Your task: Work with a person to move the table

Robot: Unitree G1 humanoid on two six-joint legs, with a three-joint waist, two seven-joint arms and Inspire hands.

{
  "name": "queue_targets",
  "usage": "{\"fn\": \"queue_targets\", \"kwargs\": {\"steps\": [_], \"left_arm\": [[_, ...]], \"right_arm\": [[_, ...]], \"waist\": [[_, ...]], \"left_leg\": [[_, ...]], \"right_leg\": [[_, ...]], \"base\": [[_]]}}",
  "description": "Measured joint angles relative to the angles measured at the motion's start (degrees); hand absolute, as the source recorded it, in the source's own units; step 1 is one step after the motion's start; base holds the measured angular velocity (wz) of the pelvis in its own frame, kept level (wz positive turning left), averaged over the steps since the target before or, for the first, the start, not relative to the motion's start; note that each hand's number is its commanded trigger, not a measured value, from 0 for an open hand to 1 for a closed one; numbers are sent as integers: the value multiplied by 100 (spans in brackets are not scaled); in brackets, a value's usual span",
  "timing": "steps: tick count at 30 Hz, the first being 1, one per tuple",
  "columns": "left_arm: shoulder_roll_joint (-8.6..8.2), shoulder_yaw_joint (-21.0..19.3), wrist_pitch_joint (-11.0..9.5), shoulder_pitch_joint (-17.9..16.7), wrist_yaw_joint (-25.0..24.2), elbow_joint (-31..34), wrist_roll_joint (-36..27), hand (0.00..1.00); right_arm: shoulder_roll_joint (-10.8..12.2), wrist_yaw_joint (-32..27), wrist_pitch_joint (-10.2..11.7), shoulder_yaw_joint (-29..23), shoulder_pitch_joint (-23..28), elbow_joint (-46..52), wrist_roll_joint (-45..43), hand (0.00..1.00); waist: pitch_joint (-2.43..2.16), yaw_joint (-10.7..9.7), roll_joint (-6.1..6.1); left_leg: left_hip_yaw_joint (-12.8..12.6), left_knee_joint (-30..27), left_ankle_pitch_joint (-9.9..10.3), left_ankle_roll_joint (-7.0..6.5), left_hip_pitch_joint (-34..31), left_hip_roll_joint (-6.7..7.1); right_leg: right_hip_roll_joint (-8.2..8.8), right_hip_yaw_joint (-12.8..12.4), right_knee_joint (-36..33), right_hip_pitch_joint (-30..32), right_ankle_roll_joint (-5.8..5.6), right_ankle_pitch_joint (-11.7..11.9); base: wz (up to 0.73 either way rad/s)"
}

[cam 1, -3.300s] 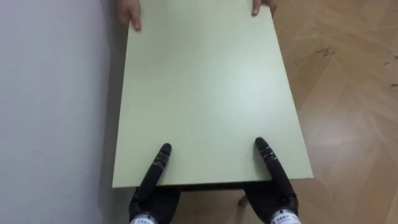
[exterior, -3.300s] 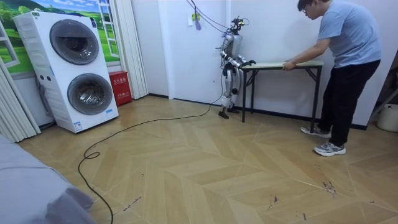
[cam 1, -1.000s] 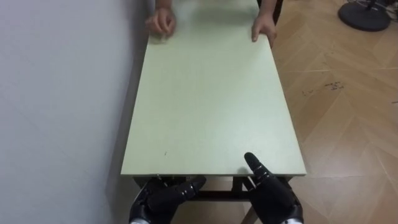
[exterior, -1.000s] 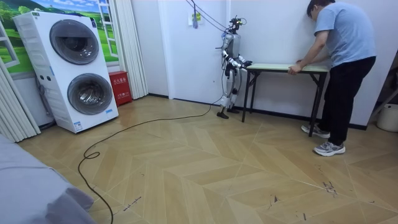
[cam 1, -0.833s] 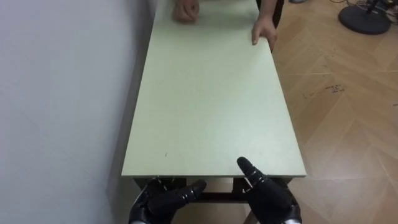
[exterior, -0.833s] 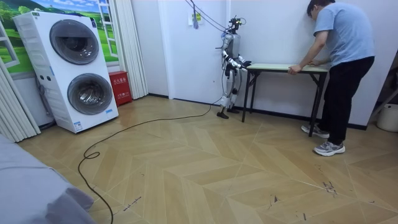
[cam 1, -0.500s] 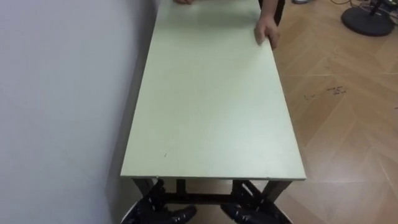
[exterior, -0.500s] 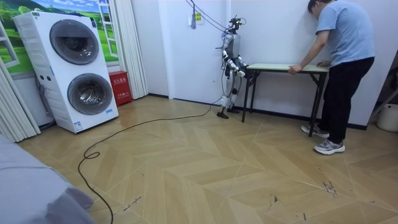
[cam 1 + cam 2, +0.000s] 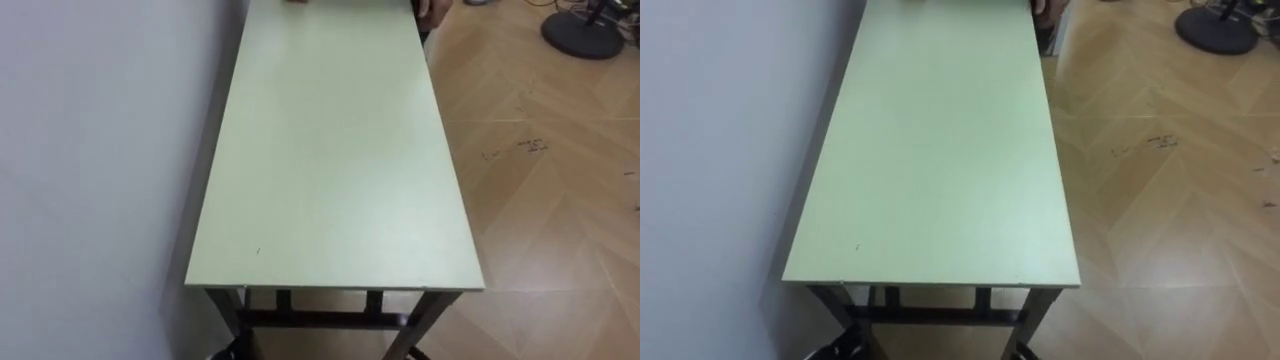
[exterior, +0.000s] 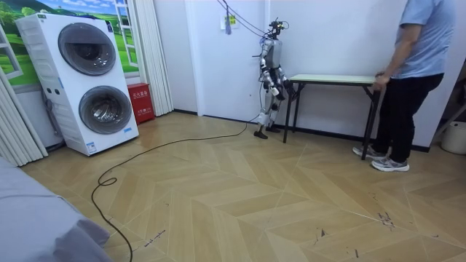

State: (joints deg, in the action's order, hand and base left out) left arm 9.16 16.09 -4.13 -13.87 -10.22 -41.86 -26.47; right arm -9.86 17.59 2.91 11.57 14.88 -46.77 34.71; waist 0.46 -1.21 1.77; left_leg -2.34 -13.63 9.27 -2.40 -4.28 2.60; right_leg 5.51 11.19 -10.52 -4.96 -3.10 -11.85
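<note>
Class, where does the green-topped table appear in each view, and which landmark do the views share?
Left eye view: table runs up the centre, near edge low.
Right eye view: the same, set slightly further left.
Room view: right of centre, between robot and person.
Shared landmark: the white wall along its long side.

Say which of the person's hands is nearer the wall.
Right. Their right hand is at the table's far edge near the wall; the left hand at its outer corner.

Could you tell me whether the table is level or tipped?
Level: in the room view the table top runs flat, its legs down to the floor.
</note>
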Motion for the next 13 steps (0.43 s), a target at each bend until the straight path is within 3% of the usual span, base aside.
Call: {"fn": "queue_targets", "kwargs": {"steps": [3,6,8,13], "left_arm": [[-41,-36,-60,23,8,-233,185,0],[-215,-331,-152,25,90,-484,310,0],[-310,-538,-209,34,185,-682,368,0],[-441,-897,-218,34,676,-892,710,0]], "right_arm": [[-4,-184,15,-61,-30,-467,-185,0],[39,-468,18,-267,-28,-1025,-533,0],[136,-694,13,-570,-13,-1397,-579,0],[261,-1093,-59,-670,-241,-1806,-582,0]], "waist": [[-35,-3,1],[-88,9,8],[-81,1,21],[-83,-5,52]], "left_leg": [[16,15,-2,13,28,-8],[3,126,-18,34,174,-5],[-22,215,-31,59,290,-27],[-59,376,-71,124,428,-88]], "right_leg": [[-13,2,5,-15,10,6],[-17,-7,86,-100,13,8],[-35,-19,94,-155,14,8],[-89,9,102,-216,20,12]], "base": [[0],[-5],[-9],[-6]]}}
